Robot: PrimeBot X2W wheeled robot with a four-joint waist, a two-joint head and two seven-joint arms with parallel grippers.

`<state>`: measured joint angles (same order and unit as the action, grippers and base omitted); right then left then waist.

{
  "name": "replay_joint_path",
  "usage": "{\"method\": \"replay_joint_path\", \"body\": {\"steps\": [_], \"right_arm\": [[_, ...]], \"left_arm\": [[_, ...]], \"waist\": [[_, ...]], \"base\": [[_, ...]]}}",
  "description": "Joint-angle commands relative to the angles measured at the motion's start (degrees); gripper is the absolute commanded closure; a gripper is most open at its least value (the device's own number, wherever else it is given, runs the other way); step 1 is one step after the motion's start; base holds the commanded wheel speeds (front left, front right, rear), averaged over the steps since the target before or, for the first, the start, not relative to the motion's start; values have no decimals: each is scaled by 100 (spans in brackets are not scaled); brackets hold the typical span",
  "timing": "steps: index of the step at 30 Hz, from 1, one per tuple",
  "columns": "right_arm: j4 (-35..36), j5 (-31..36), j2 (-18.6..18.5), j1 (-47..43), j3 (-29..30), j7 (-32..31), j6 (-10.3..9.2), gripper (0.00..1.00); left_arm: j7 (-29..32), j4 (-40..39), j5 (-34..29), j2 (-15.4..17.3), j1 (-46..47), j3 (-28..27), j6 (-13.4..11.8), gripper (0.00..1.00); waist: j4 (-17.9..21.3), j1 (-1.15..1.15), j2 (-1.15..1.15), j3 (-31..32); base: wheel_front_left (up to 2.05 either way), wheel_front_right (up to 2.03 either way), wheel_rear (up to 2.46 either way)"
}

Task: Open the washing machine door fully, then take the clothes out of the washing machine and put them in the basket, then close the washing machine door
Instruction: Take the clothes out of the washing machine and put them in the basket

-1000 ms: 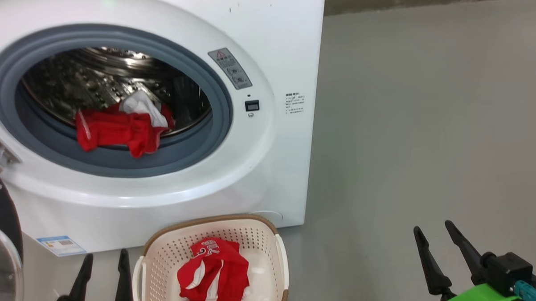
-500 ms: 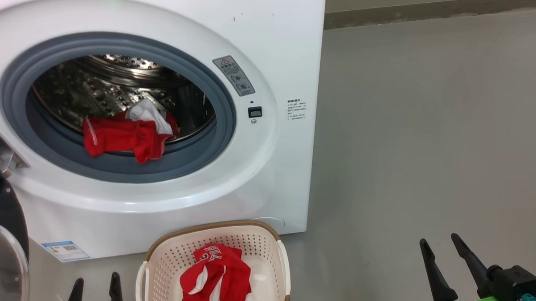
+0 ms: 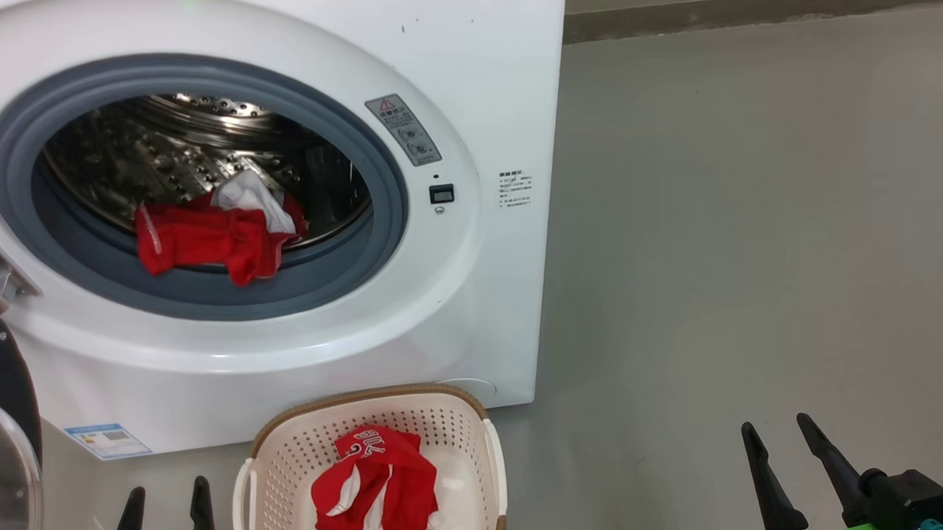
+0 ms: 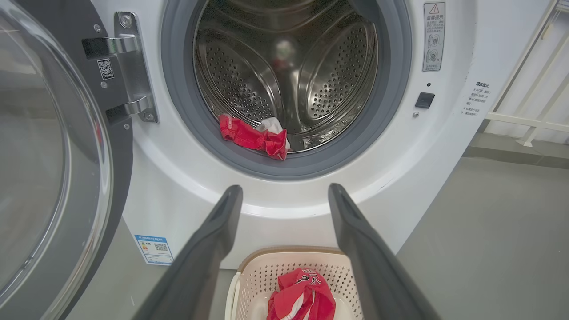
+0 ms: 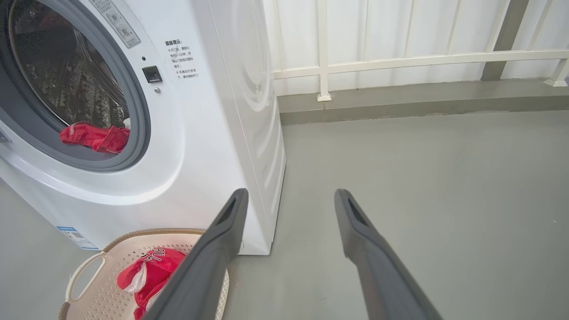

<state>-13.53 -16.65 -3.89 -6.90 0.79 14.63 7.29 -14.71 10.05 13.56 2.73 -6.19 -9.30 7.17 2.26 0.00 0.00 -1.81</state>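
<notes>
1. Two lots of clothes (image 4: 255,138) concerned me: a red-and-white bundle (image 3: 212,241) lay at the front lip of the drum (image 4: 311,75), one red corner drooping onto the grey gasket (image 3: 338,273) of the washing machine (image 3: 489,311), and a red garment (image 3: 373,488) with white lettering sat crumpled in the basket (image 3: 366,397).
2. I judged the bundle soft, light and limp; it would sag and trail once lifted, and a loose end might catch on the gasket.
3. My thin fingers (image 4: 206,258) would likely slip off a single layer, so I reckoned the thick bunched middle was the place to pinch, not the hanging corner.
4. Around the bundle the drum showed perforated steel; a white piece (image 3: 245,194) lay on top of the red, toward the back.
5. The basket stood on the floor (image 3: 753,247) just in front of the machine, below the opening; beside its red garment was a pale patch (image 3: 459,485), cloth or basket bottom I could not tell.
6. My left gripper (image 3: 169,486) hung low just left of the basket, jaws wide with nothing between them; my right gripper (image 3: 776,421), equally wide and empty, was well off to the right over the grey floor.
7. The washing machine door (image 4: 53,146) stood swung open to the left on its hinge (image 4: 129,66), clear of the opening.
</notes>
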Motion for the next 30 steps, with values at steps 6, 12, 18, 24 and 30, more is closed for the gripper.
{"method": "replay_joint_path", "body": {"steps": [6,12,18,24,30], "right_arm": [[172,6,-43,226,-92,37,20,0],[199,34,8,366,-124,37,20,0],[245,73,66,578,-195,37,20,0],[311,117,95,886,-251,37,20,0],[386,-75,100,1208,-388,37,20,0]], "left_arm": [[-29,-124,-58,20,239,-140,32,0],[-29,29,-67,88,567,11,32,0],[-29,484,-46,332,1313,184,32,0],[-29,1122,-16,583,2422,330,32,0],[-29,2020,-38,788,3670,401,32,0]], "waist": [[-10,0,0,-171],[1,0,0,-438],[79,0,0,-924],[197,0,0,-1512],[292,0,0,-2061]], "base": [[0,0,0],[0,0,0],[0,0,0],[0,0,0],[0,0,0]]}}
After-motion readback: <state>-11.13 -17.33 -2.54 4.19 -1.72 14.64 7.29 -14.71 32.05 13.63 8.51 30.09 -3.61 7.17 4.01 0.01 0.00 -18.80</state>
